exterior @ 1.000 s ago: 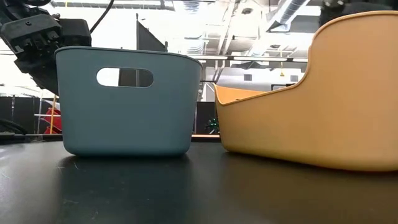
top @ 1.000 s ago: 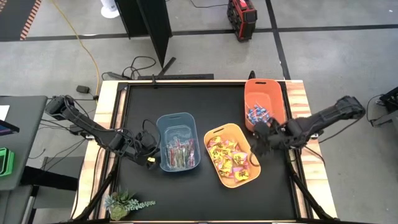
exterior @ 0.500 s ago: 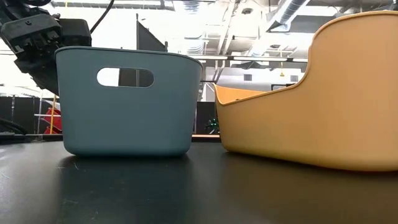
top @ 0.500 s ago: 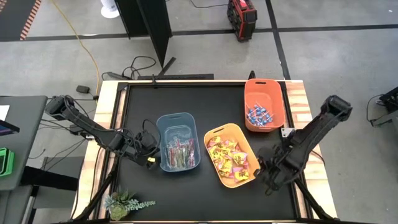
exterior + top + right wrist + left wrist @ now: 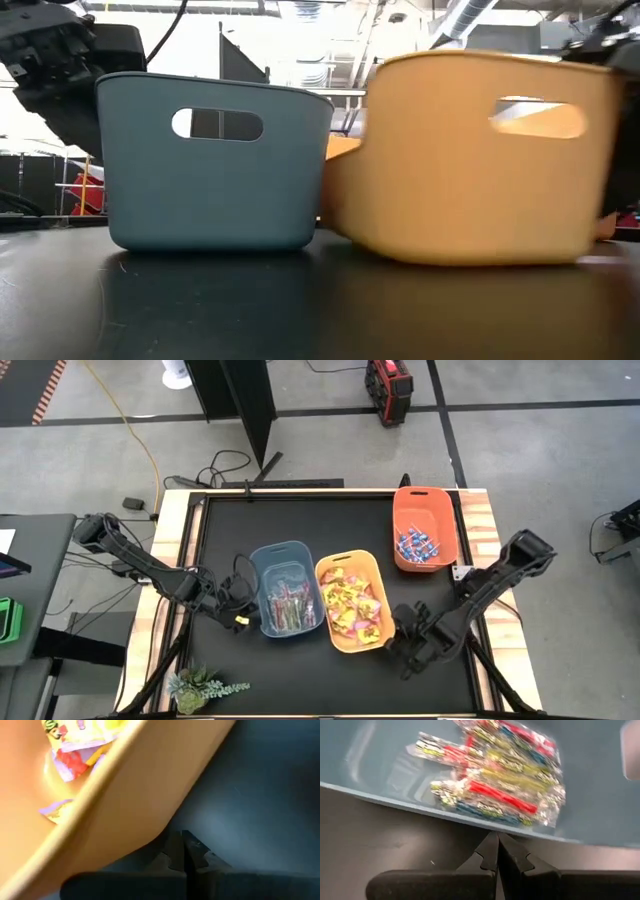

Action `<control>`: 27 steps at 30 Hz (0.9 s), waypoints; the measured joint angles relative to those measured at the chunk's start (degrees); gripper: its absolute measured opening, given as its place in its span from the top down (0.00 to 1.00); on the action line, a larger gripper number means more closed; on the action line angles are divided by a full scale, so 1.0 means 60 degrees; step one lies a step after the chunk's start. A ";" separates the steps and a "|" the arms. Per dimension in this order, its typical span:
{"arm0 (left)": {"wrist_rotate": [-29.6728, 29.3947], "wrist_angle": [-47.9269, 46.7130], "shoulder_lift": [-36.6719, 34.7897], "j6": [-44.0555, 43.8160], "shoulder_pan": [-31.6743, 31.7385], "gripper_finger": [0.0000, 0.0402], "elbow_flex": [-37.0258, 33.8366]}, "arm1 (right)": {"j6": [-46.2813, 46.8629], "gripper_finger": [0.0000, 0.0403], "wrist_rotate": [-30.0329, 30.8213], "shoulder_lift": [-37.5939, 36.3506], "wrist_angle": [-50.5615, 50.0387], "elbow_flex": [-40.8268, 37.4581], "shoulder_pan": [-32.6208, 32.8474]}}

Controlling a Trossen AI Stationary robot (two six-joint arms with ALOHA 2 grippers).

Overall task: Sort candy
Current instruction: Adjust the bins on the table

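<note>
Three bins hold the candy [image 5: 351, 605], and we see the yellow bin [image 5: 334, 632] pressed against the blue-grey bin [image 5: 258, 562]. Right gripper [image 5: 398, 636] sits clenched and empty at its four o'clock; left gripper [image 5: 243, 620], clenched too, waits at the blue-grey bin's eight o'clock.

I'm looking at a robotics lab or workshop bay, not a home. Bare grey concrete floor [image 5: 560, 470] with black tape lines [image 5: 330, 410] and a hazard-striped mat [image 5: 45, 390] in one corner. Yellow extension cord [image 5: 130, 430] and black cables [image 5: 225, 465] run loose across the floor. Red-and-black equipment case [image 5: 390, 377] parked behind the rig. The surface [image 5: 330, 520] is a black mat in a plywood frame on tripod legs. Low view shows exposed ceiling ducts [image 5: 470, 15] and strip lighting [image 5: 330, 70].
</note>
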 joint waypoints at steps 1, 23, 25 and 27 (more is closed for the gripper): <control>0.0107 -0.0003 0.0000 -0.0032 -0.0047 1.00 0.0000 | -0.0280 1.00 0.0010 0.0058 0.0240 0.0000 -0.0161; -0.0396 -0.4674 -0.0015 -0.3052 -0.0657 1.00 0.0000 | -0.4170 1.00 -0.0948 0.0216 0.3250 -0.0029 -0.1815; -0.0690 -0.5033 -0.0015 -0.3275 -0.0656 1.00 0.0000 | -0.4014 1.00 -0.0935 0.0216 0.3162 -0.0029 -0.1896; -0.0974 -0.5454 -0.0015 -0.3614 -0.0643 1.00 0.0000 | -0.4033 1.00 -0.0924 0.0216 0.3113 -0.0025 -0.1924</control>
